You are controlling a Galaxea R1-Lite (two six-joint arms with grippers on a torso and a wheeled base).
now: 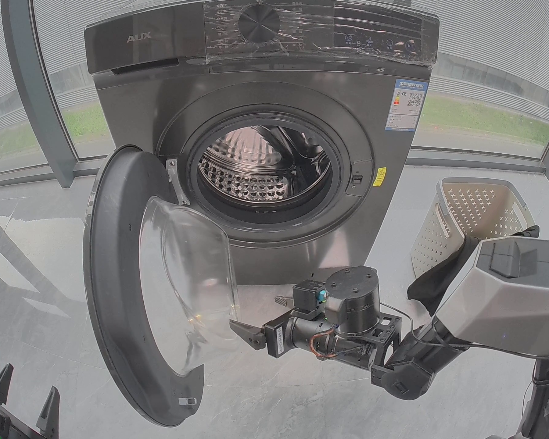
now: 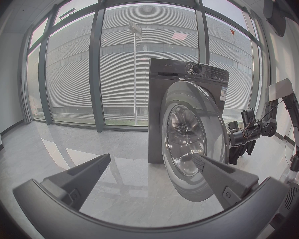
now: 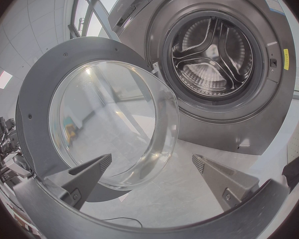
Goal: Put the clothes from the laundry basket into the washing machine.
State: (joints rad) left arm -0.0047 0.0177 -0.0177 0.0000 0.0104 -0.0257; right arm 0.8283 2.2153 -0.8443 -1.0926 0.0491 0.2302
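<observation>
Grey metal front-loader, so the washing machine (image 1: 256,92) sits at 12 o'clock in the head view. Its round door (image 1: 113,288) is swung wide open toward 8 o'clock, with the clear glass bowl (image 1: 189,275) bulging out toward the middle. You can look straight into the shiny perforated drum (image 1: 256,172) through the opening.

The laundry basket (image 1: 470,214), pale plastic with little holes, stands on the floor (image 1: 287,397) at about 3 o'clock, just beside the machine's right front corner. The clothes are still over there. A dark garment (image 1: 436,281) is draped over the basket's near rim and hangs down the outside, partly hidden behind the right arm.

The right claw (image 1: 259,315) is low at around 6 o'clock, in front of the machine. Its fingers are spread and empty, and it points toward 9 o'clock at the door glass. One tip is really close to the glass, but I honestly can't tell if it's touching.

The left claw (image 1: 27,388) is way down at 7 o'clock, also spread and holding nothing, well apart from the basket. In its own wrist view it faces the outer side of the open door.

Tall windows (image 1: 500,92) run behind the machine.
</observation>
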